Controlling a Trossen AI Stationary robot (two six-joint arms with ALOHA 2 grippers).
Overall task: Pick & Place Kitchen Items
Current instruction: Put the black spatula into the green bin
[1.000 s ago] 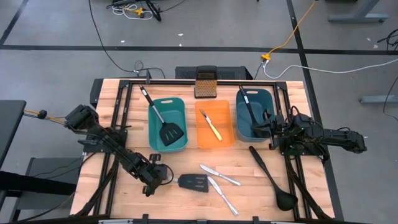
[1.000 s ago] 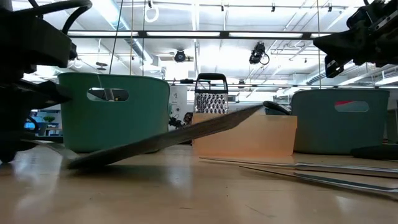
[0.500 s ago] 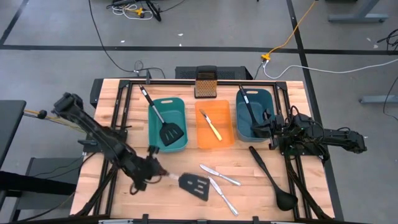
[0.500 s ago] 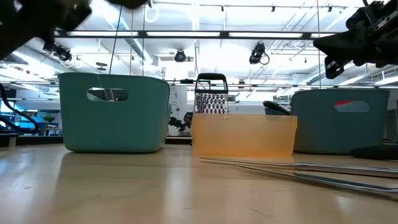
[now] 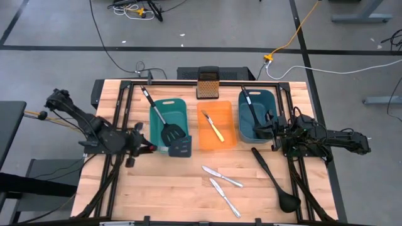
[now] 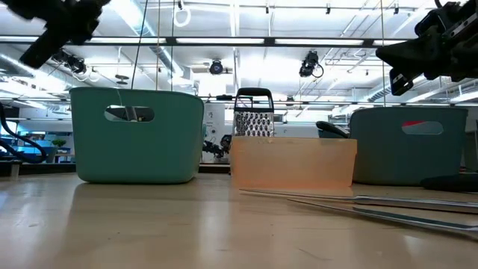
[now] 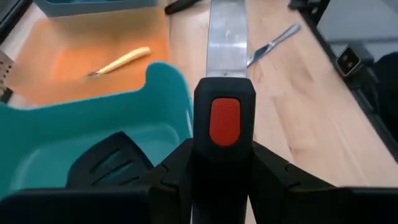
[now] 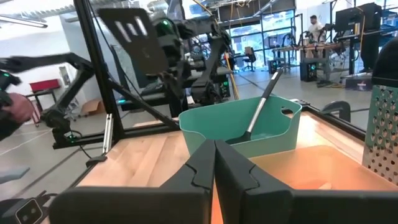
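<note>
Two spatulas are nearly binned: one is lying in the teal bin (image 5: pixel 168 120), the second spatula (image 5: pixel 180 149) is hanging clamped in the left pincer (image 5: pixel 152 148) beside it. Right pincer (image 5: pixel 277 135) is waiting, closed. Ladle (image 5: pixel 275 179) and knives (image 5: pixel 222 186) are remaining.

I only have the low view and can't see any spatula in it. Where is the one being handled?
Observer: The left gripper is shut on the held spatula, gripping its handle. The blade hangs over the teal bin's near corner.
Operator: Is anything in that bin?
Observer: Yes, a second spatula lies inside, its handle leaning over the far rim.
Operator: And the other arm?
Observer: The right gripper waits beside the blue bin, shut and empty.
</note>
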